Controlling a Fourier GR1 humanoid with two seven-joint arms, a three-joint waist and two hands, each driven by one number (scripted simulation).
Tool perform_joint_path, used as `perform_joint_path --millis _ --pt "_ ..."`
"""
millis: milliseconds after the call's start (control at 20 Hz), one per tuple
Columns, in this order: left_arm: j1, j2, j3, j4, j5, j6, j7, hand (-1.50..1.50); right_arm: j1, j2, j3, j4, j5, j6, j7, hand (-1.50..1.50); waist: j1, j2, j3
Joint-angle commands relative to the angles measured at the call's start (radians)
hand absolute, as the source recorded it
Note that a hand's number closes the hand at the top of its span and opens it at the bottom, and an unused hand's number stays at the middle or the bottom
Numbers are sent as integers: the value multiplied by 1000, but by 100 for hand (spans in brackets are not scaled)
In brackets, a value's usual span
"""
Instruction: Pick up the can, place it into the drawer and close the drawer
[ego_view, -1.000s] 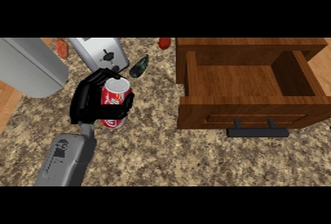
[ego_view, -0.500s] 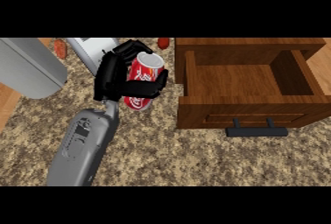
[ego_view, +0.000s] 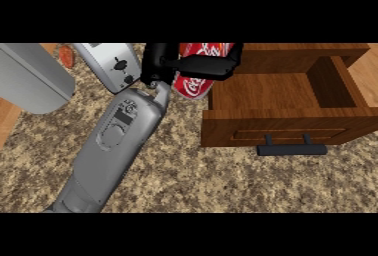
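The worktop (ego_view: 221, 180) is a speckled brown and beige granite, evenly lit. A silver toaster (ego_view: 111, 64) with a dark dial stands on it. Left of the toaster lies a large grey rounded body (ego_view: 33, 77), partly cut off, and between the two shows something small and orange-red (ego_view: 66, 56). Below that grey body, a strip of pale wood (ego_view: 6, 120) edges the stone.

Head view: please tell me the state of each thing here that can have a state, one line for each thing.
Red soda can: lifted off the counter, tilted, held beside the drawer's left wall.
Black left hand: fingers curled round the can.
Brown wooden drawer: pulled open, nothing visible inside, black handle facing the robot.
Silver toaster: standing on the counter, untouched.
Right hand: not in view.
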Motion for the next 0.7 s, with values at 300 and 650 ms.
perform_joint_path --millis 300,650 --pt "-305 -1 -92 306 140 162 -12 150 -9 -2 -4 29 15 13 -19 -150 -20 4 1" --pt "-447 -1 -50 523 174 121 -65 150 -1 -14 -17 22 -12 39 -29 -150 -27 8 1"
